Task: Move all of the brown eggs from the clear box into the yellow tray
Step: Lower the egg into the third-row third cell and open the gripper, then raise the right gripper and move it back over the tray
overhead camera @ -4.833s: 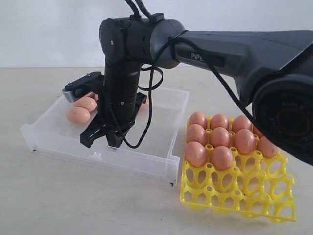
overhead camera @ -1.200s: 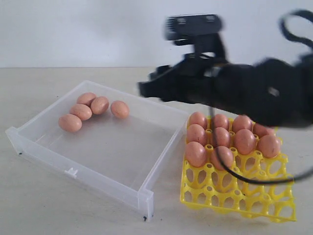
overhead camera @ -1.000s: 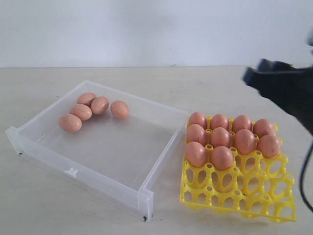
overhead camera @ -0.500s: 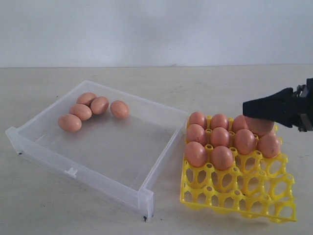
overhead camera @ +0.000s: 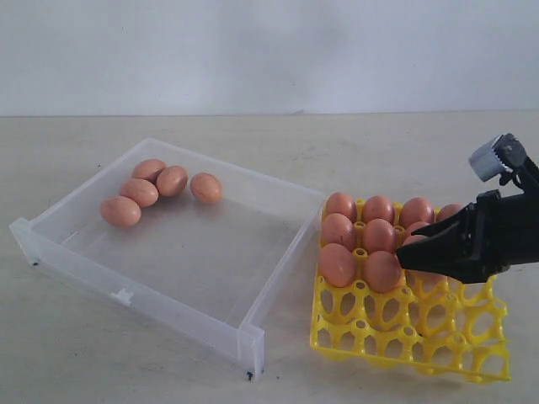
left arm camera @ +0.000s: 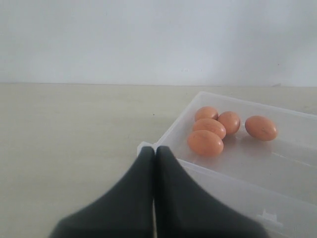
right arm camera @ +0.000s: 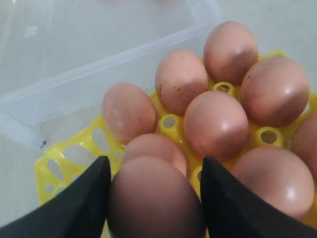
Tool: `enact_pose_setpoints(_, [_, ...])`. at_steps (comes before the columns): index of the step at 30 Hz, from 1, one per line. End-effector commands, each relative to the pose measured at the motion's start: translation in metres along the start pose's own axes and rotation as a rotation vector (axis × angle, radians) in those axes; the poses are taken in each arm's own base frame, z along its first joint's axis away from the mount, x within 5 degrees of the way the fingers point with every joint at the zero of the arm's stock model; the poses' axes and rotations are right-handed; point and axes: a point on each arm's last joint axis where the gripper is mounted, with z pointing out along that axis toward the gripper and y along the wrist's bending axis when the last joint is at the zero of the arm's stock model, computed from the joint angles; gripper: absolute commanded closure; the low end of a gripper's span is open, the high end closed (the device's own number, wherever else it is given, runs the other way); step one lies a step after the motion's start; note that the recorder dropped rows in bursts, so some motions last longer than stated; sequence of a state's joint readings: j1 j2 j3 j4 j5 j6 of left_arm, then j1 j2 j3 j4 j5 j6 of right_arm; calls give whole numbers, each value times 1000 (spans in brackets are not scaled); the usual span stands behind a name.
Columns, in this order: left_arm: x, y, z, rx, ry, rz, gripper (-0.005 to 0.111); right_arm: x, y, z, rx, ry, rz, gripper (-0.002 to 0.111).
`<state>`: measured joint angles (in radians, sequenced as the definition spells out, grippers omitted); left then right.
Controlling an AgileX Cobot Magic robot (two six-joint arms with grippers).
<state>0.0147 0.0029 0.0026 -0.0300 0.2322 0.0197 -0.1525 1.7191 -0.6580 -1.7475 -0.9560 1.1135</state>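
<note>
Several brown eggs [overhead camera: 157, 188] lie in the far left corner of the clear box [overhead camera: 168, 296]. More brown eggs [overhead camera: 362, 231] fill the back rows of the yellow tray [overhead camera: 404, 338]. My right gripper [overhead camera: 418, 257] hangs low over the tray's right side, shut on a brown egg [right arm camera: 156, 201] just above the seated eggs [right arm camera: 215, 124]. The exterior view shows only a sliver of the held egg. My left gripper [left arm camera: 154, 151] is shut and empty, beside the corner of the clear box [left arm camera: 237, 184], short of the eggs [left arm camera: 213, 131] inside it. The exterior view does not show the left gripper.
The tray's front rows [overhead camera: 396, 345] are open cells. The box's right wall [overhead camera: 282, 269] stands close to the tray's left edge. A pale tabletop [overhead camera: 126, 370] runs around both, with a white wall [overhead camera: 253, 50] behind.
The right arm left the box, swung out past the right edge, then came back in. Over the last half second it dropped lower and moved left over the tray with the egg.
</note>
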Motion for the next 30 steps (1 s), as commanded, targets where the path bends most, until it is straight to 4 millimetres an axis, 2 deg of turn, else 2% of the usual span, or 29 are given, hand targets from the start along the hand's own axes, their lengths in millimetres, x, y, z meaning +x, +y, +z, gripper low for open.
enact_pose_setpoints(1, [-1, 0, 0, 6, -5, -4, 111, -1, -1, 1, 17, 6, -32, 109])
enact_pose_setpoints(3, [-1, 0, 0, 6, -5, -4, 111, -1, -1, 1, 17, 7, -32, 108])
enact_pose_setpoints(5, [-1, 0, 0, 6, -5, -4, 111, -1, -1, 1, 15, 6, -29, 101])
enact_pose_setpoints(6, [-1, 0, 0, 6, -5, -4, 111, -1, -1, 1, 13, 5, -29, 91])
enact_pose_setpoints(7, [-1, 0, 0, 6, -5, -4, 111, -1, -1, 1, 13, 5, -29, 86])
enact_pose_setpoints(8, [-1, 0, 0, 6, -5, -4, 111, -1, -1, 1, 14, 4, -28, 74])
enact_pose_setpoints(10, [-1, 0, 0, 6, -5, -4, 111, -2, -1, 1, 20, -9, -17, 62])
enact_pose_setpoints(12, [-1, 0, 0, 6, -5, -4, 111, -4, -2, 0, 29, -26, -3, 52])
enact_pose_setpoints(14, [-1, 0, 0, 6, -5, -4, 111, -5, -3, 0, 41, -44, 12, 48])
enact_pose_setpoints(22, [-1, 0, 0, 6, -5, -4, 111, -7, -5, 0, 60, -67, 33, 49])
enact_pose_setpoints(25, [-1, 0, 0, 6, -5, -4, 111, -16, 1, -1, -13, -165, 62, 51])
enact_pose_setpoints(26, [-1, 0, 0, 6, -5, -4, 111, -20, 4, -2, -49, -207, 68, 56])
enact_pose_setpoints(28, [-1, 0, 0, 6, -5, -4, 111, -42, 13, -1, -151, -322, 21, 97])
enact_pose_setpoints(29, [-1, 0, 0, 6, -5, -4, 111, -48, 16, 0, -164, -320, -1, 109])
enact_pose_setpoints(30, [-1, 0, 0, 6, -5, -4, 111, -62, 28, 4, -200, -318, -60, 108])
